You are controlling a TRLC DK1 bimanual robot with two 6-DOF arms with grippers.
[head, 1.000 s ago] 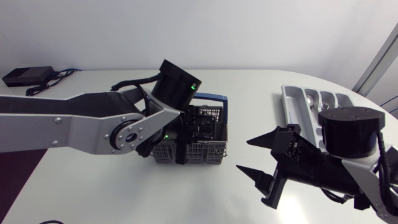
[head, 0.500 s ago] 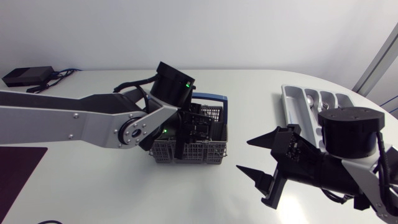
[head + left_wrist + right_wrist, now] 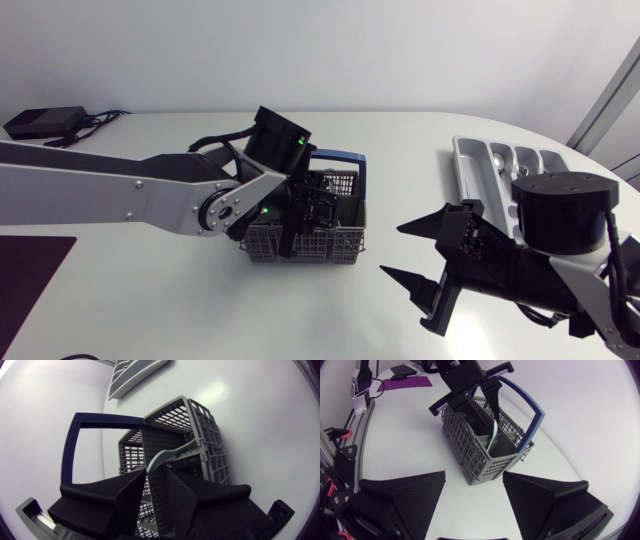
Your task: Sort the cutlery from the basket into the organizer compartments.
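White table (image 3: pixel 200 300) | left pincer (image 3: pixel 156 472) in basket (image 3: pixel 310 246) at green handle (image 3: pixel 167 454) — grip unclear | right pincer (image 3: pixel 474 480) apart

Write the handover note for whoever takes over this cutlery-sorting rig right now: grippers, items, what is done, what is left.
Left gripper: down in the basket, at a pale green utensil standing inside. Whether it grips the utensil cannot be judged.
Right gripper: open and empty, over the table between the basket and the organizer.
Done: nothing is being carried. The organizer's contents are hard to make out.
Left: lift the utensil out, put it in its compartment, then check the basket for more.
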